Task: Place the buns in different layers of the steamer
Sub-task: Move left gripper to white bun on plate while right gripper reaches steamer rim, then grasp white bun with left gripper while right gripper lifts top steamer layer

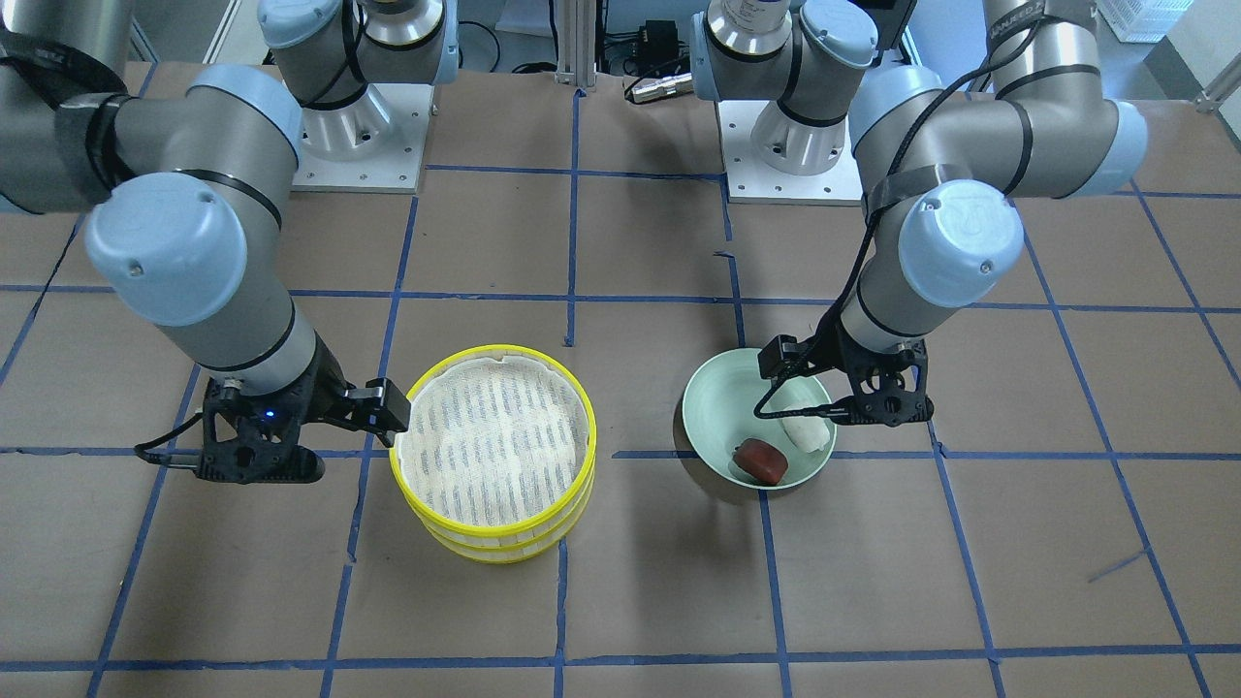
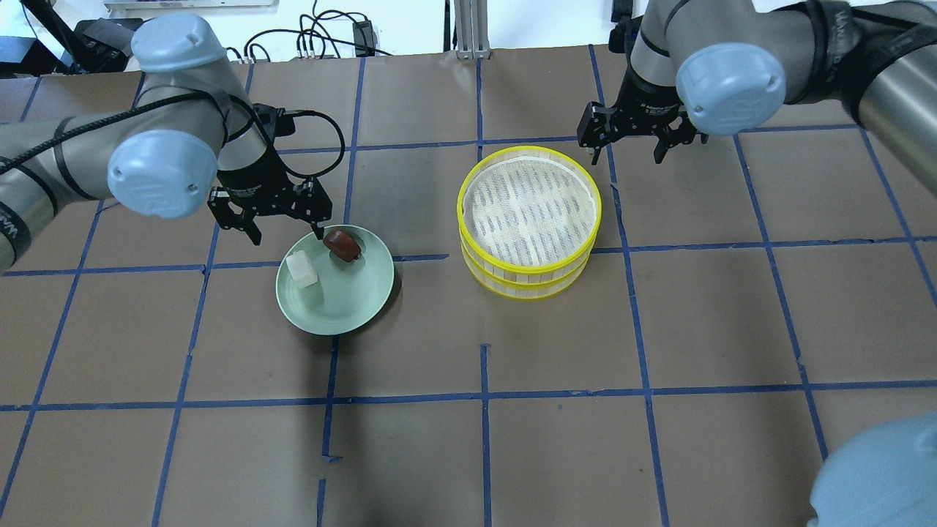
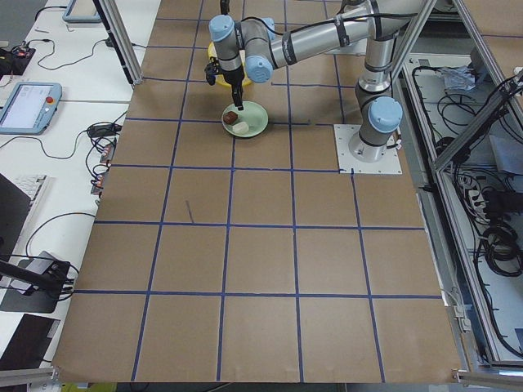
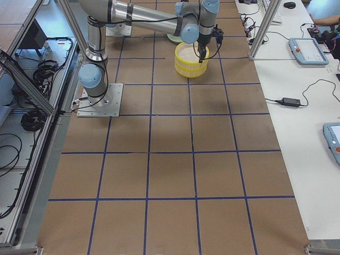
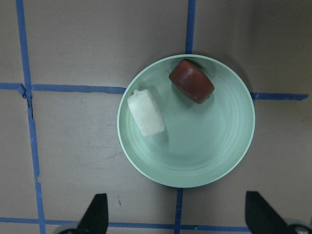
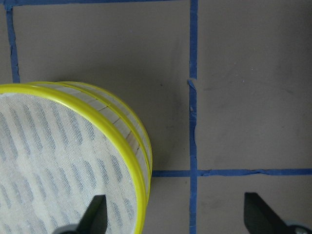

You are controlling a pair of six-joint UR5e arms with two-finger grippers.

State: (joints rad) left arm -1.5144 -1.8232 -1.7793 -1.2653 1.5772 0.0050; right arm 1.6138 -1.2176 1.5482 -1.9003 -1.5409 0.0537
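Closest to me on the overhead feed is the brown paper-covered table (image 2: pixel 659 329) with its blue tape grid. On its left half sits a pale green round plate (image 2: pixel 351 307), and both buns lie on it. The white block-shaped toy bun (image 2: pixel 301 268) is at the left side and the reddish-brown rounded toy bun (image 2: pixel 342 244) is by the far rim, the two near each other but not touching. To the right, well apart from the plate, I see the round steamer of stacked yellow-rimmed trays (image 2: pixel 523 282) standing upright. Its top tray (image 2: pixel 527 208) shows a whitish striped woven floor.

A little farther out, the left gripper (image 2: pixel 288 236) hangs above the plate's far edge, just beside the reddish-brown bun. My left wrist camera shows its fingers (image 5: pixel 95 217) spread wide and gripping nothing.

Farthest out, the right gripper (image 2: pixel 627 150) hovers at the steamer's far right edge, its fingers also wide apart and holding nothing. On the right wrist camera one finger (image 6: pixel 95 214) shows against the woven floor, the other against bare paper.
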